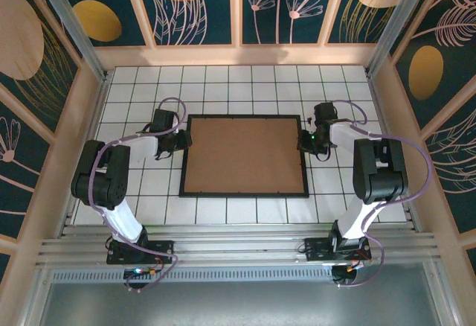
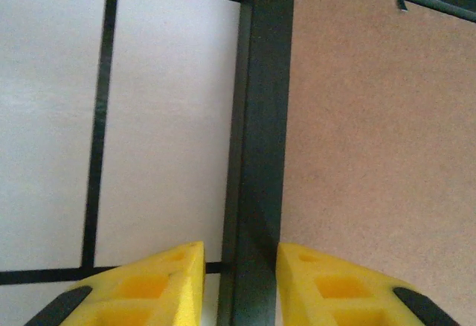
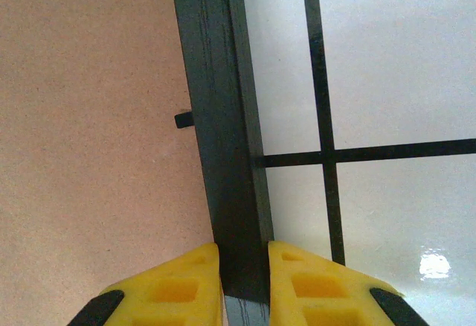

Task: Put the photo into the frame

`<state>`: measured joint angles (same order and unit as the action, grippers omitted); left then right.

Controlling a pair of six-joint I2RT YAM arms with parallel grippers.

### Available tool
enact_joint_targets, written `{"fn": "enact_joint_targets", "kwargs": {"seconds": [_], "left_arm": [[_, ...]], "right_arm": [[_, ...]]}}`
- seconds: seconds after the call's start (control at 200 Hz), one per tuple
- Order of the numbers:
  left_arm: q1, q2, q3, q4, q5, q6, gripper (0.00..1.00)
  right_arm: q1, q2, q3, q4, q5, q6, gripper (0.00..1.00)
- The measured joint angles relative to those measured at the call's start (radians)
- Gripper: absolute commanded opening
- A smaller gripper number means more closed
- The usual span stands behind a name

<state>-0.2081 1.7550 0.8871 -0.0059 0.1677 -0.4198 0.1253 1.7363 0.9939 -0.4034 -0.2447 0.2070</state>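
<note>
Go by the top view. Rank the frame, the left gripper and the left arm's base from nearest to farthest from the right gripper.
From the right gripper:
1. the frame: nearest, its right rail sits between this gripper's fingers.
2. the left gripper: straight across the frame, at its left rail.
3. the left arm's base: farthest, at the near left corner.

The white tiled table (image 1: 245,211) bears the black frame (image 2: 260,117), lying flat.
</note>
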Motion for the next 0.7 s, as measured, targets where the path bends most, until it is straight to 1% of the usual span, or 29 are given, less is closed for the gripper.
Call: {"fn": "enact_joint_targets", "kwargs": {"seconds": [0.285,0.6,0.701], "left_arm": [[0.006,0.025,0.017,0.003,0.034,0.008,0.33],[0.006,0.053,0.047,0.002,0.037,0.031,0.33],[-0.002,0.065,0.066,-0.01,0.023,0.044,0.33]], "right_arm": [[0.0,0.0,0.0,0.001,0.0,0.0,0.19],[0.0,0.0,0.0,0.005,0.002,0.0,0.19],[0.0,0.0,0.0,0.005,0.004,0.0,0.19]]}}
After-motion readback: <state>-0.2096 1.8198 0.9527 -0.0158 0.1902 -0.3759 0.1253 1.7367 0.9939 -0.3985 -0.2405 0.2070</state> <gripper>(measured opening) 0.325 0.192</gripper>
